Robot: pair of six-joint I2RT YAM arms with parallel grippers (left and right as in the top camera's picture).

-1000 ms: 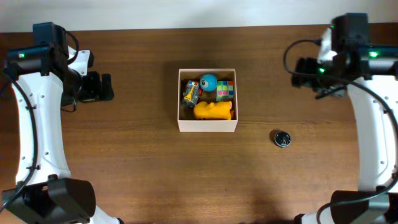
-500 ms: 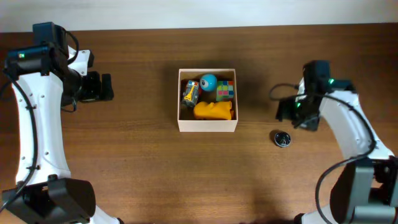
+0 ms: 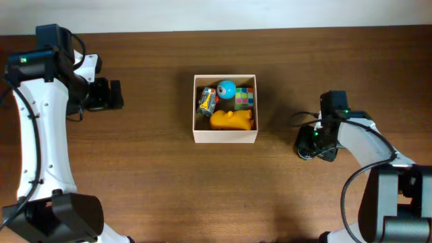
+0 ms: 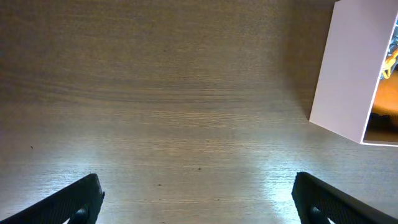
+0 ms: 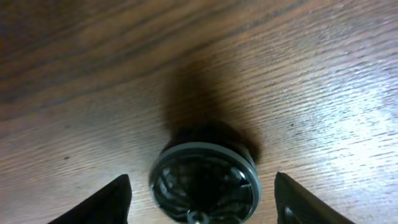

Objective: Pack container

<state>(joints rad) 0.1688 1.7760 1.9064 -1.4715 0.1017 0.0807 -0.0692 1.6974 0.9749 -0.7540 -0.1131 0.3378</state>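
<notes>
Overhead, the container (image 3: pixel 225 137) sits central on the counter (image 3: pixel 148 175), holding small toys (image 3: pixel 231 119). Right jaws stand open astride a round black disc (image 5: pixel 204 183) to its right; left jaws hang open, well left.

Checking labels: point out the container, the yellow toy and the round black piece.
container (image 3: pixel 225 137), overhead view, lower white wall.
yellow toy (image 3: pixel 231 119), overhead view, middle of body.
round black piece (image 5: pixel 204 180), right wrist view, centre of top.

Covered, cropped
Right gripper (image 3: pixel 310 144) hides the black disc (image 5: pixel 205 177) overhead; right wrist view cuts its lower edge.
</notes>
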